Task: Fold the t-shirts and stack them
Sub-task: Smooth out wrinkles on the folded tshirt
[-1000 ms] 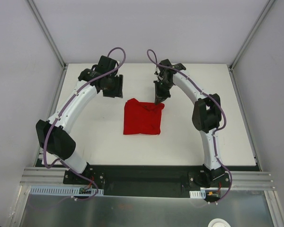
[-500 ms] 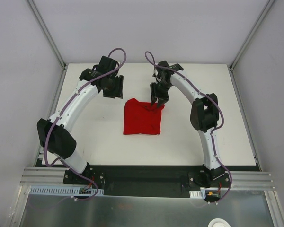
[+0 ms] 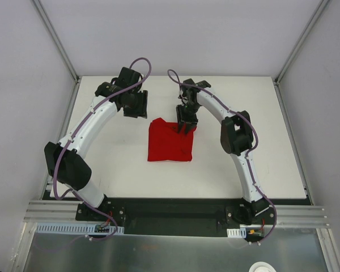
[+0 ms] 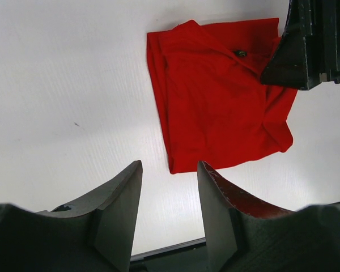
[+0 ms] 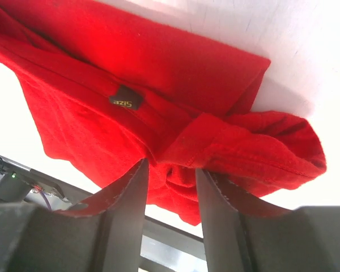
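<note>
From above, we see the red t-shirt (image 3: 169,144) folded into a rough square on the white desk (image 3: 260,153), midway between the 2 arms. The right end effector (image 3: 184,126) sits at its far right corner. The left end effector (image 3: 135,106) hangs off the cloth, beyond the far left corner.

In the left wrist view, its fingers stand spread with nothing between them.

In the right wrist view, the fingers are spread too, with a puffed fold (image 5: 255,141) bulging at the gap near the size label (image 5: 126,97). We judge the risk lies here: a finger catching that loose fold while lifting away could drag the corner open and spoil the square.
</note>
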`<state>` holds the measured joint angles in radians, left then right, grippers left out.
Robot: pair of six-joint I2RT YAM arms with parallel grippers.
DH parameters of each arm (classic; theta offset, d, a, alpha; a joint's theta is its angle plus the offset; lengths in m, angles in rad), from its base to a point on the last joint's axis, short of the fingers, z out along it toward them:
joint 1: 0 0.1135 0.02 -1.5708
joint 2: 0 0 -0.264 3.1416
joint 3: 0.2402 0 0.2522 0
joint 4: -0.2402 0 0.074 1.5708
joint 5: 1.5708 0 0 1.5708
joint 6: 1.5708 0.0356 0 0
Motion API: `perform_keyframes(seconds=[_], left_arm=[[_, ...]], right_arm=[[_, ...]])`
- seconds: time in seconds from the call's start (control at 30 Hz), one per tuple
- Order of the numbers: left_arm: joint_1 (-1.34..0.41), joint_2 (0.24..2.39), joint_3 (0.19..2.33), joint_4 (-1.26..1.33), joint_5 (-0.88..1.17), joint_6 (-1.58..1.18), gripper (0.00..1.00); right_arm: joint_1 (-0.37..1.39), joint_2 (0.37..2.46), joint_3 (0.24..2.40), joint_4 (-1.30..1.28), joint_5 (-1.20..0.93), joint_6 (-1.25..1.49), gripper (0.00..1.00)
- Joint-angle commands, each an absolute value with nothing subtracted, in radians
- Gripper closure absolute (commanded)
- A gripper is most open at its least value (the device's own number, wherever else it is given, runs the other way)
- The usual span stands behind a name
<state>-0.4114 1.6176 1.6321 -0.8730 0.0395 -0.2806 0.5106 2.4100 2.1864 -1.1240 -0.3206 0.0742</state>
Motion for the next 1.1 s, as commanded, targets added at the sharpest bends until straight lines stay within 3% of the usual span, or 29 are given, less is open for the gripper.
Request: perform_keyframes(seconds=[0.0,0.33,0.47,1.07], left_arm=[[-0.41,1.601,1.64,-0.882,0.029,-0.291,0.56],[-0.411,1.605,1.64,-0.884,0.041,-0.293,0.56],[-0.411,1.606,1.641,-0.885,0.041,-0.288,0.57],[-0.411,1.597,1.628,-0.885,0.046,-0.293,0.57]], right_arm=[[0.514,2.399,2.244,-1.154,-0.305,0.086,0.59],[0.514,2.384,2.256,-1.118,-0.25,0.098,0.75],[0.514,2.376,2.231,-1.103,-0.224,0.104,0.99],[0.522,2.329,2.146,-0.947,-0.114,0.118,0.99]])
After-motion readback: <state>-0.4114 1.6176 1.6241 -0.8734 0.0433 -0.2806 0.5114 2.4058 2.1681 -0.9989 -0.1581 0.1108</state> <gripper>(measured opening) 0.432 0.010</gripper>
